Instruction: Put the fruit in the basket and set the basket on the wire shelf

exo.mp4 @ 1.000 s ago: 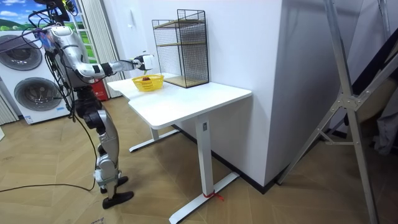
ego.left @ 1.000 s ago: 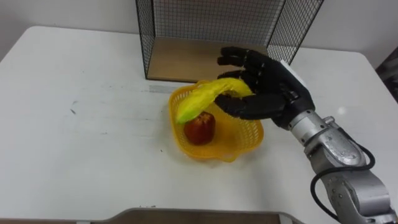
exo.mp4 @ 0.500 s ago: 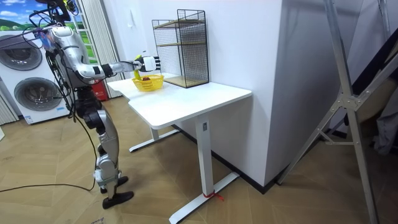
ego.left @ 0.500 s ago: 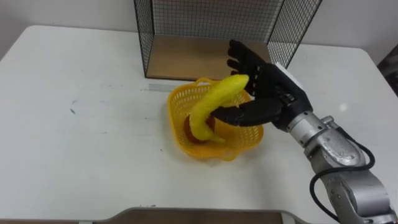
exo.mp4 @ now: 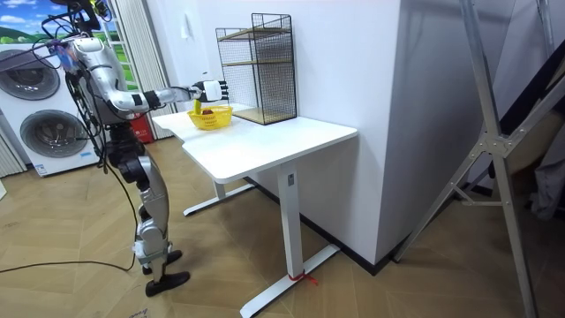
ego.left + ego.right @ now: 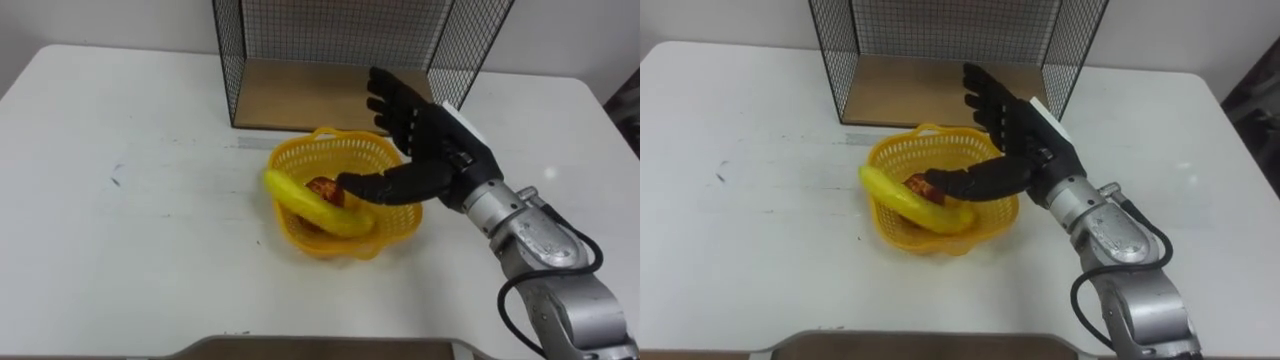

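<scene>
A white table (image 6: 120, 230) is seen in the eye views, bare on its left part, with a black wire shelf (image 6: 340, 40) set at its far edge on a brown base board (image 6: 300, 95). From the room view more is given: at its left two washing machines (image 5: 44, 132) are stacked against the wall, the robot is stood on a wood floor (image 5: 79, 283) at the table's end with one arm held out over the tabletop, the shelf is shown to have two tiers, and a slanted metal frame (image 5: 494, 132) is placed at the room view's right. Just before the shelf a yellow basket (image 6: 395, 222) is set on the table. Inside it a banana (image 6: 310, 205) is laid across the near side, one end resting on the left rim, and a red apple (image 6: 322, 190) is lodged behind it. To the right of the basket the right hand (image 6: 440, 160) is held wide, fingers straight and spread upward and nothing grasped; its thumb is reached over the rim, close by the apple.
</scene>
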You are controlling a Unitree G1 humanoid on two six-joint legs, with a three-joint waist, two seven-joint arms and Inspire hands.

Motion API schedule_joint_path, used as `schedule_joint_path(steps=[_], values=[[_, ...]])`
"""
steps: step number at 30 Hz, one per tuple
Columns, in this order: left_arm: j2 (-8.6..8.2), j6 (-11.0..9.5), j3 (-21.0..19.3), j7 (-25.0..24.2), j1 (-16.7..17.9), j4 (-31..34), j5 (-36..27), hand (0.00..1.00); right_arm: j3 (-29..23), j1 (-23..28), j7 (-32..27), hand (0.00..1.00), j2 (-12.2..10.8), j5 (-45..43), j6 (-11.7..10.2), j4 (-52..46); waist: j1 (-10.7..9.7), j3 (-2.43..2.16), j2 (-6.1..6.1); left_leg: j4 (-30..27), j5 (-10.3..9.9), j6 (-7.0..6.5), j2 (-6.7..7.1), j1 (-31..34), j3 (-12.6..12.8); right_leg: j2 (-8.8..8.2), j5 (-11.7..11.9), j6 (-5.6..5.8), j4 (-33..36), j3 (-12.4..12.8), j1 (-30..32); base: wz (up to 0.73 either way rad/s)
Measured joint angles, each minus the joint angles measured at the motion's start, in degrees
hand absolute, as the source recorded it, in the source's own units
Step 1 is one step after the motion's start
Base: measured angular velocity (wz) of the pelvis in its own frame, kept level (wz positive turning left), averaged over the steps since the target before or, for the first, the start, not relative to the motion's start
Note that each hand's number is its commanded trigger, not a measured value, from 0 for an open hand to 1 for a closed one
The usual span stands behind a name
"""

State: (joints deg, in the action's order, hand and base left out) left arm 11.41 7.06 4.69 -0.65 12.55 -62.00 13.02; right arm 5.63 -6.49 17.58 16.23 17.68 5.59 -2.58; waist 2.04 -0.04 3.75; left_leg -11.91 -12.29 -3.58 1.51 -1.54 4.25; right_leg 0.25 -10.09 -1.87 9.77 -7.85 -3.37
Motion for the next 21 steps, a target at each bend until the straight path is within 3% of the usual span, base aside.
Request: schedule_joint_path(steps=[4,9,16,21], values=[[0.00,-0.06,-0.05,0.02,0.43,-0.03,-0.65,0.00,-0.03,0.02,-0.79,0.00,0.00,0.27,-0.01,-0.10,-0.09,0.01,-0.06,-0.14,0.00,0.00,0.00,-0.03,-0.18,-0.01,0.01,-0.02,-0.03,-0.15,-0.20,0.01],[-0.06,-1.01,-1.83,0.04,0.79,-0.35,-7.19,0.00,-0.97,0.05,-1.50,0.00,0.24,0.77,-0.08,-0.10,-0.14,0.15,-0.48,-0.09,-0.01,0.01,0.00,-0.20,-0.08,-0.03,0.01,-0.02,-0.06,-0.10,-0.54,0.00],[0.21,-1.63,-7.76,0.33,1.89,-2.84,-20.45,0.00,-3.66,2.63,-2.63,0.00,1.35,1.12,-0.53,-0.27,-0.46,0.03,-1.49,0.30,-0.01,0.00,0.01,-1.23,0.15,-0.08,0.01,-0.02,-0.17,-0.12,-1.48,-0.02],[0.00,-2.05,-15.55,0.40,2.29,-1.52,-28.75,0.00,-7.90,3.91,-4.17,0.00,1.98,2.79,-0.55,-0.41,-0.53,-0.15,-2.44,0.30,0.00,-0.01,0.00,-1.18,0.13,-0.11,0.01,-0.02,-0.13,-0.18,-1.46,0.00]])
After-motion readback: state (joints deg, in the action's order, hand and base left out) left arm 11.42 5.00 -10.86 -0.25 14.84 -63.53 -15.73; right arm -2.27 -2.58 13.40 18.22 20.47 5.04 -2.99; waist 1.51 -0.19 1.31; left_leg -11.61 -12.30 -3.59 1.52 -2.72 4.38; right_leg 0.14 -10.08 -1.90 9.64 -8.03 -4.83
